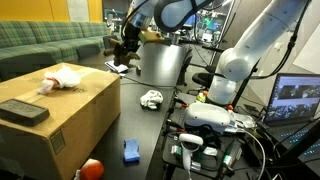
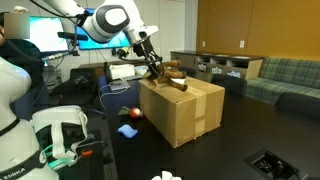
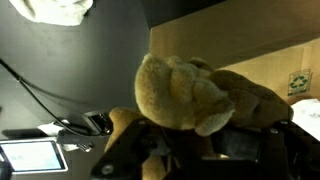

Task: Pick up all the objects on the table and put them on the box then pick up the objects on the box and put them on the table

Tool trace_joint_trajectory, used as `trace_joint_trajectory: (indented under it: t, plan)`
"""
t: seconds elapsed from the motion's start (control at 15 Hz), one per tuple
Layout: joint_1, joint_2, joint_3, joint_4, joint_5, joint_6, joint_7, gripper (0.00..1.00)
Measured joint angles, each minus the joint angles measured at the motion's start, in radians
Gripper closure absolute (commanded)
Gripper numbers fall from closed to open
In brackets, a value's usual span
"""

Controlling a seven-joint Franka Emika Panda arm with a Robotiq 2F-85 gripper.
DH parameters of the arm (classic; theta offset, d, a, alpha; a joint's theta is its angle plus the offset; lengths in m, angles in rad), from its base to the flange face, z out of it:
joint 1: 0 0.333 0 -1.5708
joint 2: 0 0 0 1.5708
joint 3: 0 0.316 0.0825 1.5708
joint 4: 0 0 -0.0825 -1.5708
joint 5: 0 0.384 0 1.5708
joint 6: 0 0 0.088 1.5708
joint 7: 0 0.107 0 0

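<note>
claw (image 2: 151,68): clamping shut on bear (image 3: 190,95); hanging by box (image 2: 190,112) edge
risk: bear tumbling off edge onto desk (image 2: 230,150) if dropped here

**Inspector:** Surface of the box (image 1: 70,125)?
**Assistant:** Tan cardboard, matt, slightly rough.
**Inspector:** The table (image 1: 150,132)?
**Assistant:** Black top, smooth, with a faint sheen under the lights.
**Inspector:** The plush bear (image 3: 185,90)?
**Assistant:** Brown pile fabric with a fuzzy, soft nap.
**Inspector:** The robot arm (image 1: 255,45)?
**Assistant:** White moulded shell, smooth and glossy.
**Inspector:** The sofa (image 1: 45,40)?
**Assistant:** Green woven cloth, matt.
</note>
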Motion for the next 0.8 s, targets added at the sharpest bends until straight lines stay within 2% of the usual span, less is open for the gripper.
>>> trace_joint_trajectory:
  t: [0.2,0.47,0.8]
  plan:
    - [-0.015,0.092,0.028,0.083,-0.069,0.001,0.074,1.00]
    - [-0.013,0.266,0.028,0.215,-0.183,0.003,0.158,1.00]
    - [0.068,0.486,-0.060,0.369,-0.254,0.004,0.192,1.00]
